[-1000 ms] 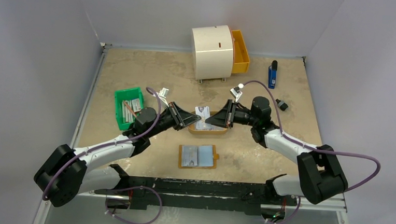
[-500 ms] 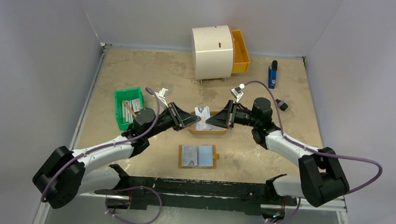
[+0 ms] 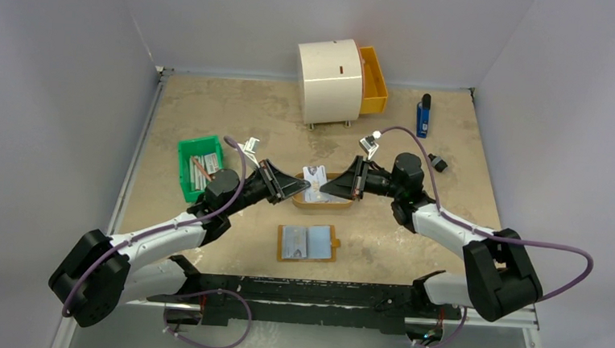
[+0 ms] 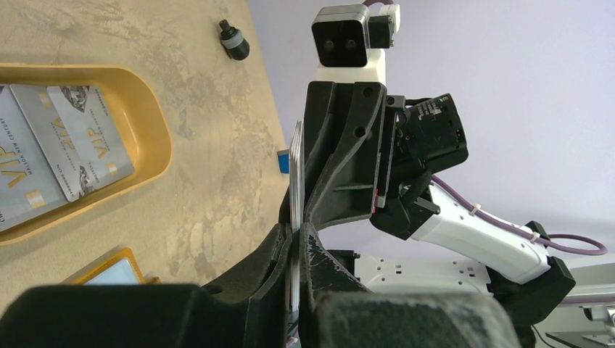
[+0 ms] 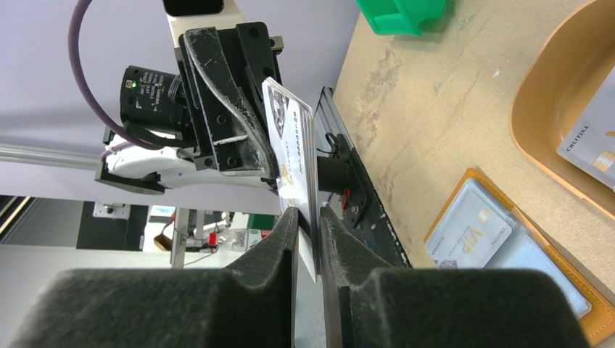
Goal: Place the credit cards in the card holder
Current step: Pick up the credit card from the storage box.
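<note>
A stack of credit cards [image 3: 313, 174] stands on edge above the orange tray [image 3: 318, 204], between both grippers. My left gripper [image 3: 302, 186] is shut on it; in the left wrist view the stack [image 4: 296, 181] is edge-on between the pads. My right gripper [image 3: 325, 187] faces it and is shut on the same stack [image 5: 294, 152]. More cards [image 3: 317, 195] lie in the tray, also visible in the left wrist view [image 4: 65, 138]. The tan card holder [image 3: 334, 243] lies open nearer the arms with cards in its pockets [image 5: 471, 225].
A green bin [image 3: 200, 167] with grey bars stands at the left. A white round drawer unit [image 3: 330, 80] with an open orange drawer [image 3: 373, 81] stands at the back. A blue object [image 3: 423, 116] and a small black part [image 3: 438, 163] lie at the right.
The right arm's wrist has drifted slightly to the right. The stack stays between the two grippers, shifted barely left. Otherwise nothing has moved.
</note>
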### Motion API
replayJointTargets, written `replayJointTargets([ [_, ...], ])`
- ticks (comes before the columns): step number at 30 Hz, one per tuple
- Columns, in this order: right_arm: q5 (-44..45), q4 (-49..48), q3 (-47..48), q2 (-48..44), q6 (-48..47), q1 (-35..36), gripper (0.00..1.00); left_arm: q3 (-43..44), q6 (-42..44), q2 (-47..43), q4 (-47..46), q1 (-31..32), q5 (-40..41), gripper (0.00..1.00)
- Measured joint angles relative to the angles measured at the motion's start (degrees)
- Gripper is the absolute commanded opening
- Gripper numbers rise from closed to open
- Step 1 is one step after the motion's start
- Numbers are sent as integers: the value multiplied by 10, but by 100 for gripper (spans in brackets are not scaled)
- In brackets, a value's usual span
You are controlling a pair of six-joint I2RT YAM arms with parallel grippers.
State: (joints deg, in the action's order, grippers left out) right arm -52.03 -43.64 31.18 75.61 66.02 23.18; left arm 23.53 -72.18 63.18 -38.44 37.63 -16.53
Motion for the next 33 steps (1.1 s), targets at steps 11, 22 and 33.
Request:
replayJointTargets([
  [11, 0, -8, -12, -1, 9, -5, 20, 0, 0, 0, 0, 0, -6, 7],
  [22, 0, -9, -20, -1, 11, -15, 24, 0, 2, -4, -7, -1, -11, 2],
  [33, 0, -35, -20, 0, 23, -15, 18, -1, 3, -7, -14, -1, -10, 0],
])
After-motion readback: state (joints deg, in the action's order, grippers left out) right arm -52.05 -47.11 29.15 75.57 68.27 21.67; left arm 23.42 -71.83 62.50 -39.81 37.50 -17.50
